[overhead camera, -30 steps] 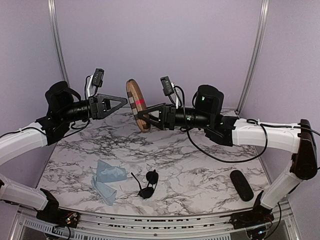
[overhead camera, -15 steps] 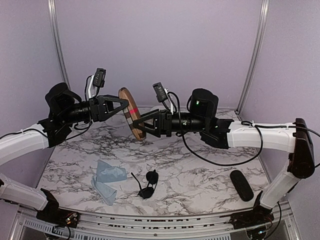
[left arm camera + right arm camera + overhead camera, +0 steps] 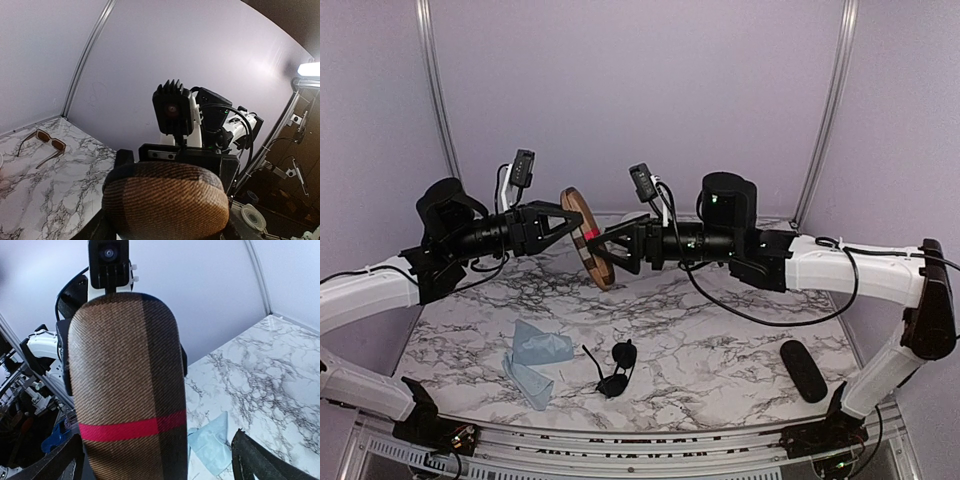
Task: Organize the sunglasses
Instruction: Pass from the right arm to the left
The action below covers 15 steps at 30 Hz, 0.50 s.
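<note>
Half-secured: case [image 3: 127, 380] clamped aloft by left gripper, right gripper open, liable to drop onto black sunglasses [image 3: 617, 368] at 6 o'clock upon early release.

No text, label or number can be read anywhere

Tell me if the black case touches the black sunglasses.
Apart. The top view shows bare marble between the black case and the black sunglasses.
</note>
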Motion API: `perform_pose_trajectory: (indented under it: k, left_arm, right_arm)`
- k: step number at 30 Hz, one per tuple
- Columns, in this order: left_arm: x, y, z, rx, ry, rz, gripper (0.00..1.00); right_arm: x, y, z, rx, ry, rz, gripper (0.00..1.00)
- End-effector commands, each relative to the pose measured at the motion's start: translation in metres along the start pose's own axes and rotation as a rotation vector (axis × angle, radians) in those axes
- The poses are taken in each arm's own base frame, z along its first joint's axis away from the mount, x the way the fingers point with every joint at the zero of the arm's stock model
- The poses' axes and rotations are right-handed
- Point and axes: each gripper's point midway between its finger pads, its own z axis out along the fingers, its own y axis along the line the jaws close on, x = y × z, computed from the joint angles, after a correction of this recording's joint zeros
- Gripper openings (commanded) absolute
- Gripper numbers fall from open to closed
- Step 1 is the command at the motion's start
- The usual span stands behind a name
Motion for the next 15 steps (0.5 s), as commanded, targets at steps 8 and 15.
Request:
perform_pose_trajectory:
  k: [8,15]
  left_arm:
    - [-0.011,-0.001,-0.029,-0.152,-0.101,0.577,0.41]
    - [0.015,-0.010,-0.026,-0.060,-0.018,1.105,0.28]
  right_arm:
    - [-0.014,-0.053,-0.065,0.287,0.014,0.061,0.99]
    - [-0.019,-0.076,-0.069,0.409,0.001,0.334,0.99]
